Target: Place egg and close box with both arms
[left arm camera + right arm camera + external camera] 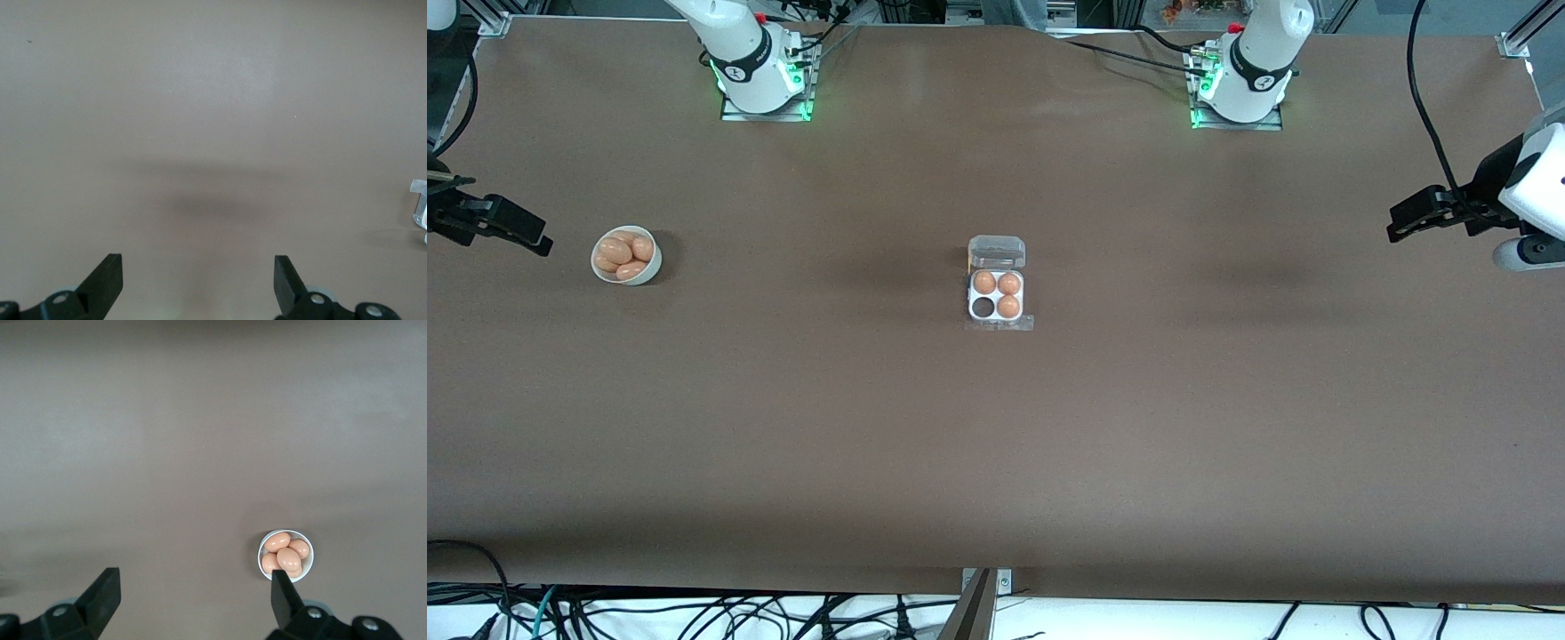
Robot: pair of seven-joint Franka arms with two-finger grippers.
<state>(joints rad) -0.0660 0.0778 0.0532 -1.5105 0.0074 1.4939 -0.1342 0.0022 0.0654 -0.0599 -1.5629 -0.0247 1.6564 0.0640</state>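
The box (997, 295) sits mid-table with its clear lid (997, 252) open and lying flat toward the robots' bases. Three orange-brown eggs (1008, 284) fill its cells; the cell (983, 308) nearest the front camera, toward the right arm's end, is empty. Several more eggs (624, 252) lie in a round white bowl (647, 274). My right gripper (538, 242) is open and empty, up in the air beside the bowl; the right wrist view shows the bowl (261, 553) by one fingertip (280, 587). My left gripper (1396, 227) is open and empty, high over bare table at the left arm's end.
The brown table is bare between bowl and box. An edge of the box (420, 203) just shows in the left wrist view. Cables hang along the table edge nearest the front camera, and a metal bracket (985, 582) sits at its middle.
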